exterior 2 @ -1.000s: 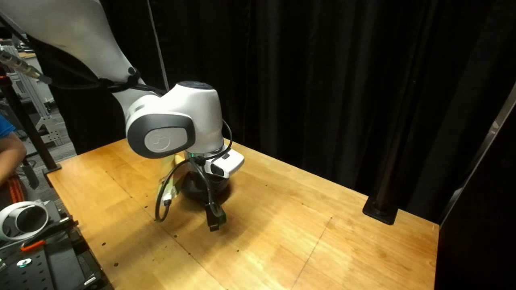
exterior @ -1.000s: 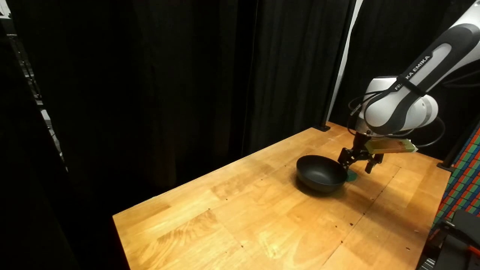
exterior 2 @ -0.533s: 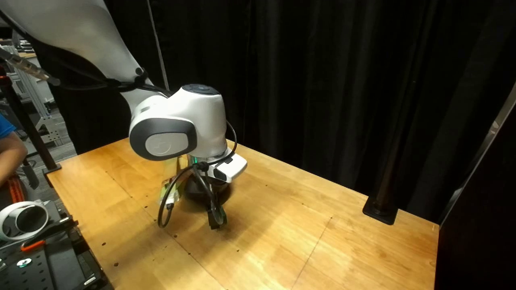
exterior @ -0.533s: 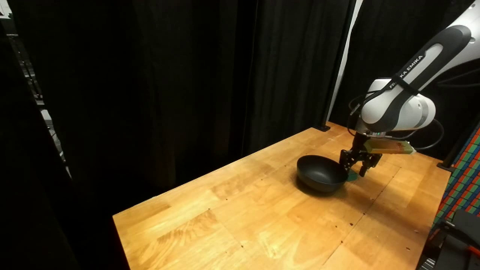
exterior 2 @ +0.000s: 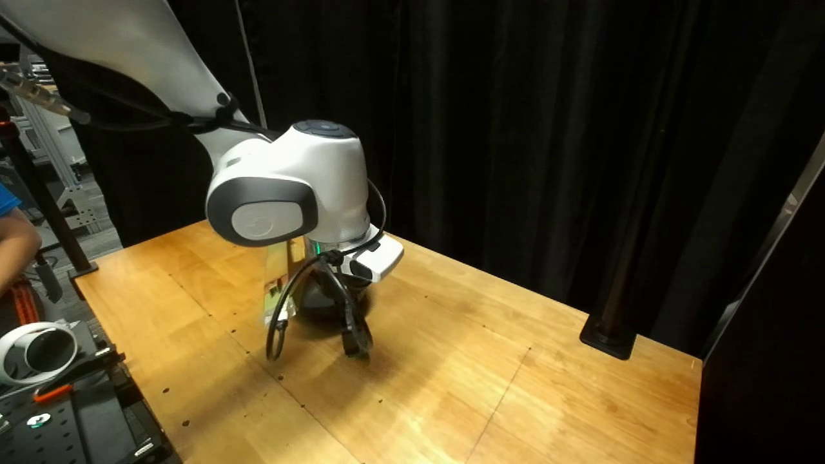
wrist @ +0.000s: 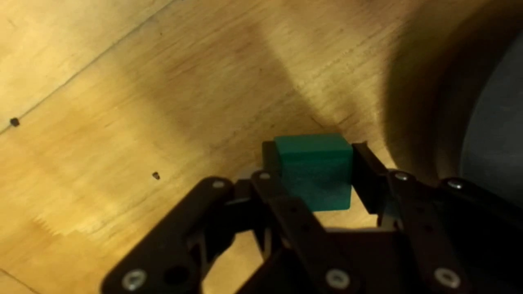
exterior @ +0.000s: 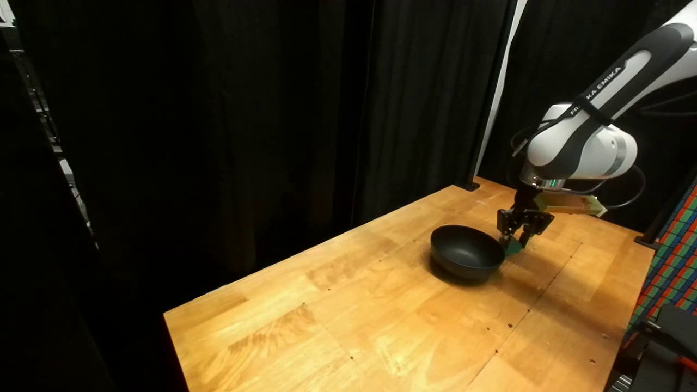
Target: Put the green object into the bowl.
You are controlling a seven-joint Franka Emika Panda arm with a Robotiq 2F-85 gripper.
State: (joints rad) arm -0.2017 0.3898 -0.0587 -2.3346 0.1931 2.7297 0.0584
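Observation:
A teal-green block, the green object (wrist: 316,179), sits between the two black finger pads (wrist: 365,175) in the wrist view. My gripper (wrist: 314,165) is shut on it, one pad against each side. In an exterior view the green object (exterior: 513,247) shows under the gripper (exterior: 514,241), close beside the bowl's rim. The black bowl (exterior: 467,253) stands upright on the table with a bare inside. Its dark side (wrist: 496,122) fills the right edge of the wrist view. From another exterior angle, the arm and cable partly cover the bowl (exterior 2: 316,304), and no green shows there.
The wooden table (exterior: 381,305) carries the bowl. A yellow-green piece (exterior: 569,204) sticks out from the gripper's mount, and a loose black cable (exterior 2: 277,325) hangs beside it. A post base (exterior 2: 608,336) stands at the table's edge, by dark curtains. A person's arm (exterior 2: 16,241) shows far left.
The fingers have come together onto the green object. Arm and gripper have risen a little, and the green object stands slightly higher in the exterior view. The bowl has stayed in place.

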